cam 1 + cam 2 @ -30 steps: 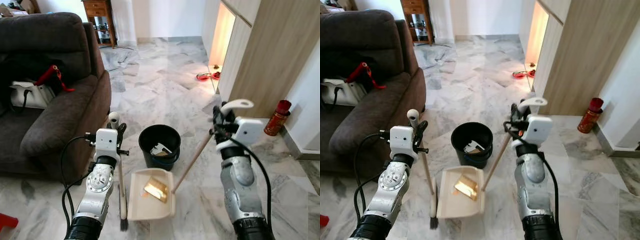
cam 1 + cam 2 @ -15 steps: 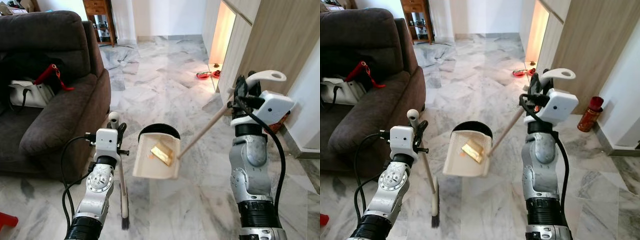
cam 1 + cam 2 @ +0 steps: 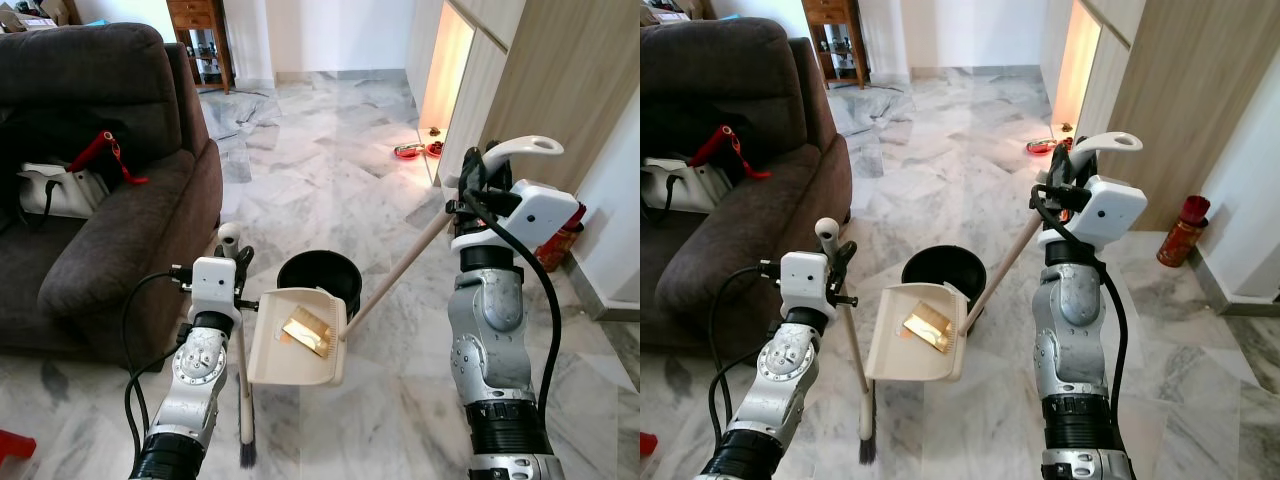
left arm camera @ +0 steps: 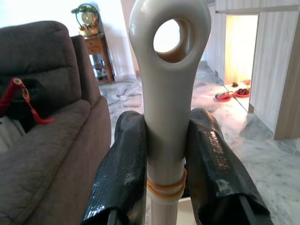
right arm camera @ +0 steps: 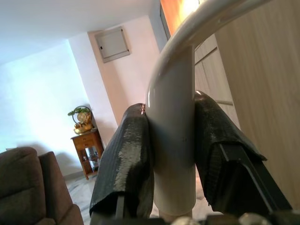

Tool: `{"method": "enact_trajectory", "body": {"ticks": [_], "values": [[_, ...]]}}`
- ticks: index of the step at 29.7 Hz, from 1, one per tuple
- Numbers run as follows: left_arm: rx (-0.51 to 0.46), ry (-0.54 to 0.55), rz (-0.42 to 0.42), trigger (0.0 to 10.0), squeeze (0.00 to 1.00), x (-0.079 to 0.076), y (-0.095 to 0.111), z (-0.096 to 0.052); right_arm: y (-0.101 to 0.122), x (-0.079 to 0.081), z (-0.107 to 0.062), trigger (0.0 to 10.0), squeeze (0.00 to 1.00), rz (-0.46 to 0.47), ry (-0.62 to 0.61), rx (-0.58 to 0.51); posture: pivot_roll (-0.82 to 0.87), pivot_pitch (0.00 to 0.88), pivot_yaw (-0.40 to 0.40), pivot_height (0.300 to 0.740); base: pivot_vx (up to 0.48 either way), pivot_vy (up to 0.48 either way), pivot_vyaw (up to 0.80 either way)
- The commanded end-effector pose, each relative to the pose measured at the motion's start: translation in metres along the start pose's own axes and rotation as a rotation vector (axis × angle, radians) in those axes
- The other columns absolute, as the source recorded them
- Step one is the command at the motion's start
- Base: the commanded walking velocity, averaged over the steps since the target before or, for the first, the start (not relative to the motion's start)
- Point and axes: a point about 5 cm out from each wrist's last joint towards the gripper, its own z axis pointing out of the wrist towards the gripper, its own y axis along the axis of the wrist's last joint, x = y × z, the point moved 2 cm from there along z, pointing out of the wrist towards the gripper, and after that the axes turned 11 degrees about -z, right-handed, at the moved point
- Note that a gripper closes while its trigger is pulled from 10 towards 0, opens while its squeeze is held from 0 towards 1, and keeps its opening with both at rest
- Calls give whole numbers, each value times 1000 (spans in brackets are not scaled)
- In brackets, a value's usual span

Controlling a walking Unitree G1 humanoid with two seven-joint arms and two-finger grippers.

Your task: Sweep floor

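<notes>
Where the grey-veined marble floor (image 3: 330,160) runs back between a dark brown sofa (image 3: 110,200) along its left edge and pale wood cabinet doors (image 3: 560,90) along its right, a lit recess glows in the cabinet wall and a small wooden side table (image 3: 200,30) stands at the far end. Half a second ago the cream dustpan (image 3: 298,335) hung higher, covering most of the black bin (image 3: 318,278); it now sits lower and nearer the robot, its far rim overlapping the bin's front edge, still lifted off the floor, with the gold wrapper (image 3: 307,332) still lying inside it. The right gripper (image 3: 478,180) has risen; its black fingers (image 5: 126,159) are clamped on the dustpan's long handle (image 3: 400,275) just below the looped end. The left gripper (image 3: 232,262) has not moved, fingers (image 4: 124,168) closed around the top of the broom handle (image 4: 164,93), and the broom (image 3: 243,390) stands upright just left of the dustpan, bristles down on the floor. On the sofa seat lies a white bag (image 3: 55,188) with a black strap. By the right wall a red canister (image 3: 560,235) shows partly behind the right wrist, and red dishes (image 3: 415,151) sit on the floor near the lit recess.
</notes>
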Motion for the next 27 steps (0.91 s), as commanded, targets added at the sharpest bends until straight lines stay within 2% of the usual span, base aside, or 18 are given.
{"method": "enact_trajectory", "body": {"ticks": [1, 15, 19, 22, 24, 27], "values": [[-56, -22, 16, 10000, 0, -2, 13, 6, 27, 4, 10, 10000, 0, 40, -6, -122, -35, 0, 48, 740, 307, 0, 0], [-61, -26, 13, 10000, 0, -2, 13, 5, 29, 5, 12, 10000, 0, 47, -5, -129, -31, 0, 45, 740, 331, 0, 0], [-66, -34, 40, 10000, 0, 3, 15, -1, 30, 4, 12, 10000, 0, 48, -7, -135, -31, 0, 46, 740, 335, 0, 0], [-73, -15, 112, 10000, 0, 23, 21, -13, 31, 3, 12, 10000, 0, 49, -12, -136, -21, 0, 46, 740, 335, 0, 0], [-74, -1, 144, 10000, 0, 31, 23, -19, 31, 2, 12, 10000, 0, 49, -14, -136, -21, 0, 47, 740, 336, 0, 0], [-70, 53, 161, 10000, 0, 47, 27, -31, 31, 1, 12, 10000, 0, 49, -17, -138, -15, 0, 44, 740, 334, 0, 0]]}}
